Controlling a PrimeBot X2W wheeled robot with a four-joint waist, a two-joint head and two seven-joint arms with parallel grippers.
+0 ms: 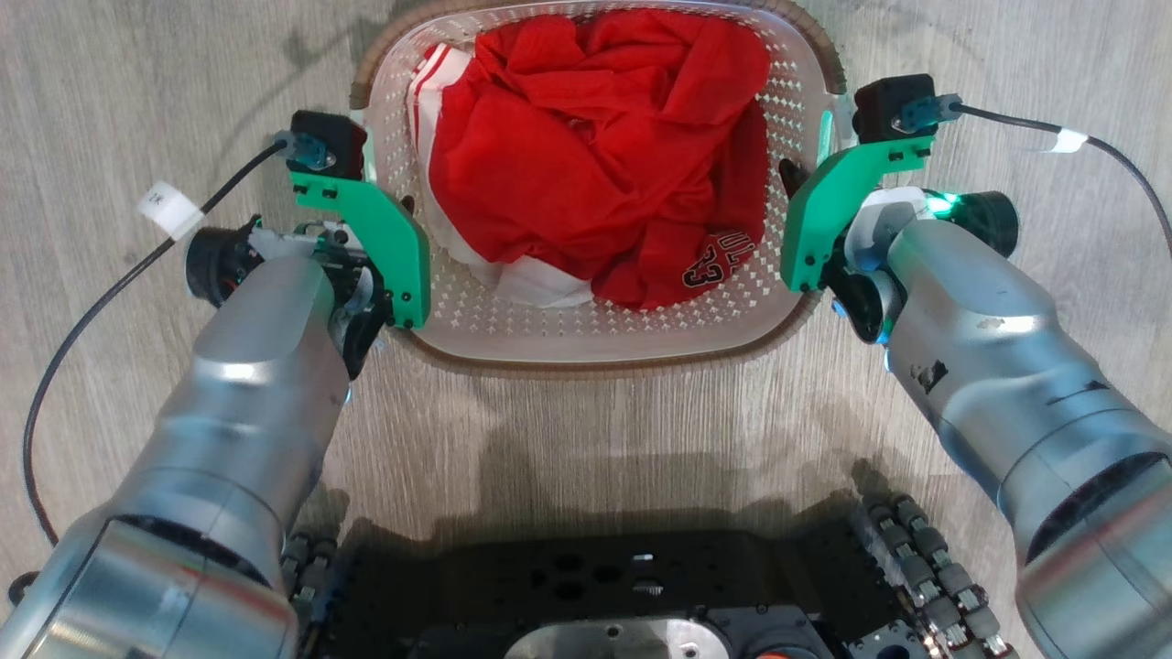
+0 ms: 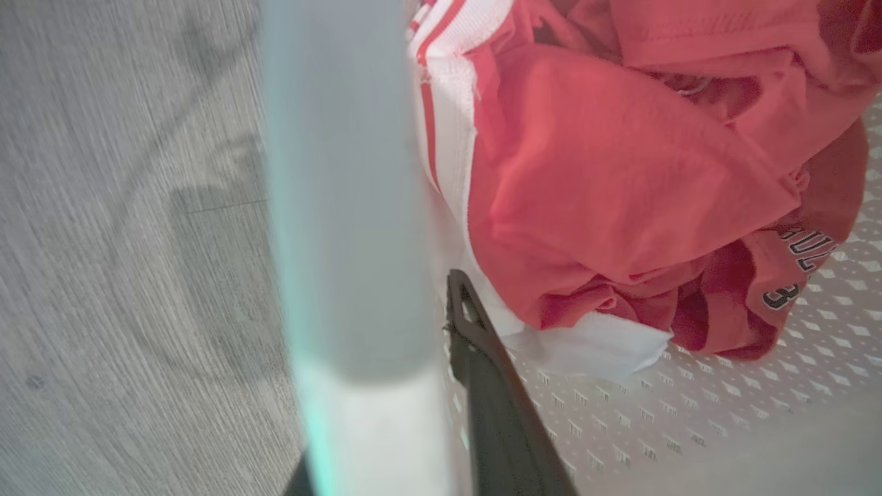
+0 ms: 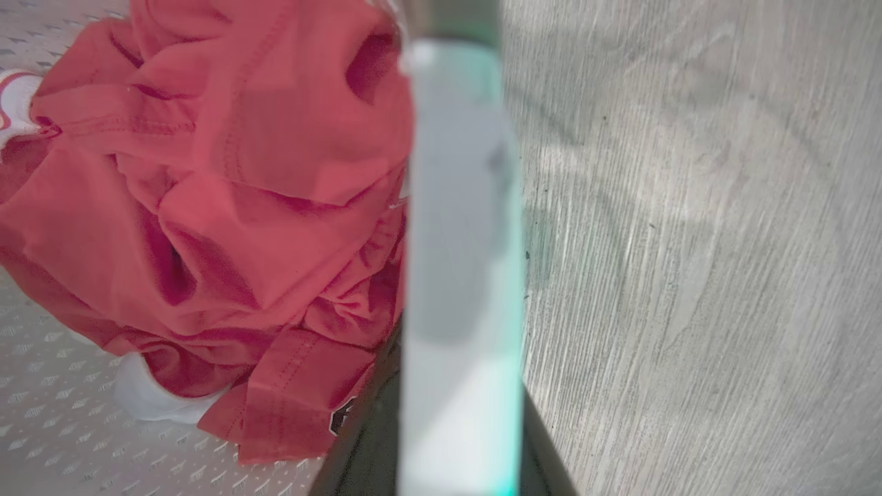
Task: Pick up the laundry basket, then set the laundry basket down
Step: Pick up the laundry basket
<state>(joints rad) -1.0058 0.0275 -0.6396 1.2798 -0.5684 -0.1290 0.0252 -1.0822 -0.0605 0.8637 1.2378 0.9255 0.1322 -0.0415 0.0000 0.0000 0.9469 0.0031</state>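
The laundry basket (image 1: 586, 329) is seen at 12 o'clock in the head view, over the pale wood-look floor (image 1: 586, 439). Whether it's actually resting on the boards or lifted just clear can't really be told from up here. It's stuffed with crumpled red clothes (image 1: 595, 146), and a white piece with red stripes (image 1: 430, 82) is tucked in at the 10 o'clock corner. The left gripper (image 1: 371, 197) is parked at the basket's 9 o'clock side. In the left wrist view the white handle (image 2: 344, 207) is pinched, with one dark finger (image 2: 493, 386) pressed up against its inner face and the other just peeking out on the floor side. Same deal at 3 o'clock: the right gripper (image 1: 819, 156) is clamped on the other handle (image 3: 458, 207), with a dark finger (image 3: 358, 441) snug against the laundry side and its mate on the outside. The robot's black base (image 1: 595, 586) is seen at 6 o'clock, apart from the basket.
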